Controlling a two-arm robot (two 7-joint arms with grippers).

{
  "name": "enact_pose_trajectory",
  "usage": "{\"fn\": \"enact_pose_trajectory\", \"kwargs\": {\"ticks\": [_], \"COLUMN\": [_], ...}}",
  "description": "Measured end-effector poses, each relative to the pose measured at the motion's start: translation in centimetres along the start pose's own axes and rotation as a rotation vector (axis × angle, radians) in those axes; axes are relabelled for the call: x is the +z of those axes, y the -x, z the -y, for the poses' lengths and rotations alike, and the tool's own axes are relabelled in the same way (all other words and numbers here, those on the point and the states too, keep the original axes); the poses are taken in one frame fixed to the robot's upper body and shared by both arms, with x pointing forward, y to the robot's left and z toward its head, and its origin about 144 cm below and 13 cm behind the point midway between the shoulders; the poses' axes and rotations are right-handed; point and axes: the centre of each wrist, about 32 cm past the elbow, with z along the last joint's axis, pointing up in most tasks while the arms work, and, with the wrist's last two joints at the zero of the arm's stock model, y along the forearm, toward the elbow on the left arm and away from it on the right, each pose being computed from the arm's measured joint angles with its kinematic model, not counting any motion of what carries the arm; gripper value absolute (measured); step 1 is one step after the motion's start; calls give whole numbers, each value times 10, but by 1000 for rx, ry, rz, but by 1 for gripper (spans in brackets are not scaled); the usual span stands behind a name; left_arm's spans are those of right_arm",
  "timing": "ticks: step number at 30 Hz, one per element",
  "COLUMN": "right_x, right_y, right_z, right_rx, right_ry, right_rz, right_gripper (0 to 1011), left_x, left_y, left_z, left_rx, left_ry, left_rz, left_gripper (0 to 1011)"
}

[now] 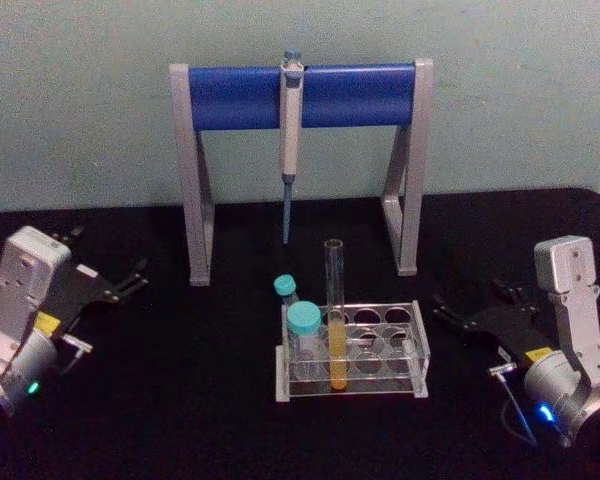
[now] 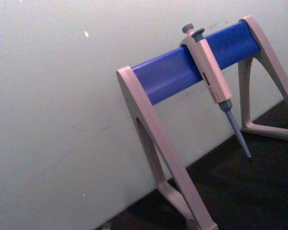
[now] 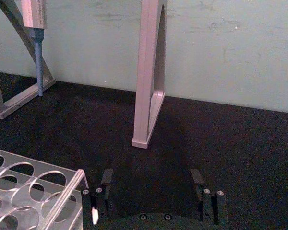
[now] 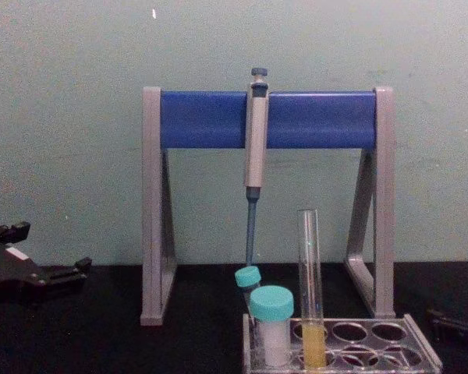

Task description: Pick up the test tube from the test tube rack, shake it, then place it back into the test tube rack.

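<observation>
The test tube (image 1: 334, 290) stands upright in the front row of the clear test tube rack (image 1: 416, 352), with yellow liquid in its lower part; the chest view also shows the test tube (image 4: 310, 257) rising well above the rack (image 4: 425, 352). My left gripper (image 1: 110, 257) rests open on the black table far to the rack's left, and shows at the edge of the chest view as well (image 4: 51, 249). My right gripper (image 1: 472, 300) lies open to the rack's right. In the right wrist view its fingers (image 3: 107, 177) hold nothing and sit beside a corner of the rack (image 3: 67, 189).
Behind the rack, a grey-and-blue pipette stand (image 1: 240, 97) holds a hanging pipette (image 1: 290, 130). A white teal-capped vial (image 1: 304, 335) and a thin teal-capped tube (image 1: 285, 288) occupy the rack's left end. The wall runs close behind the stand (image 2: 153, 134).
</observation>
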Motion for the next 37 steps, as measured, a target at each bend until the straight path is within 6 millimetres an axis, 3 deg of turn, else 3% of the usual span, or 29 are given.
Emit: {"fn": "enact_pose_trajectory", "kwargs": {"ticks": [37], "right_x": [1], "right_y": [0], "right_z": [0], "right_rx": [-1], "right_ry": [-5], "right_rz": [2], "right_gripper": [1000], "left_x": [0], "left_y": [0], "left_z": [0], "left_rx": [0], "left_ry": [0], "left_rz": [0], "left_gripper": [1001]}}
